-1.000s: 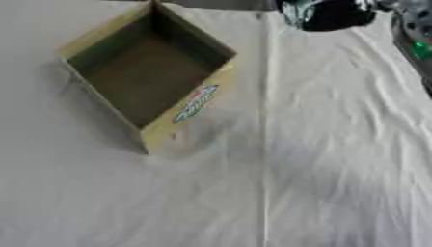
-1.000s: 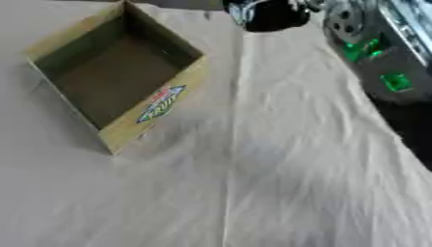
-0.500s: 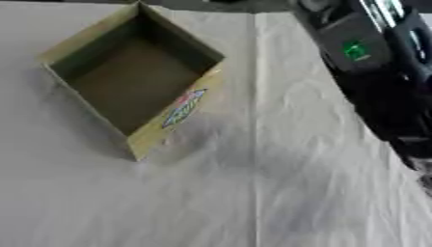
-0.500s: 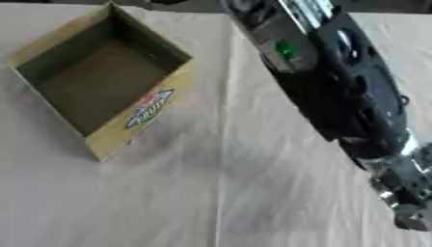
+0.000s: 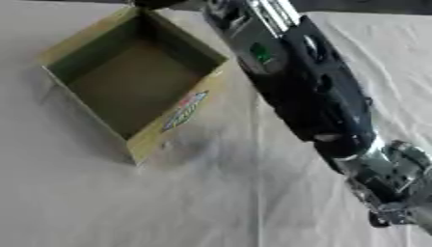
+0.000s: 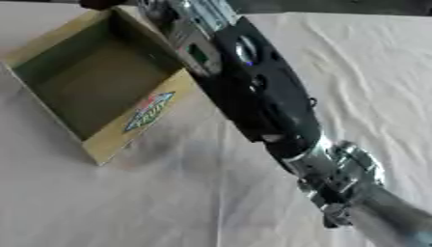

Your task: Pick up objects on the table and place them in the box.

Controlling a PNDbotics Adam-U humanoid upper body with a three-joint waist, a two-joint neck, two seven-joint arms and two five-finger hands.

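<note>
You are looking down at a table (image 5: 101, 202) lying under a white cloth (image 6: 152, 202) — the cloth is covering nearly everything in view. A long straight crease (image 5: 256, 193) is running down through it toward the near edge, and finer wrinkles (image 6: 371, 87) are spreading across the right side. Along the far edge a dark strip (image 6: 337, 6) is showing beyond the cloth — you cannot tell what it is.
</note>
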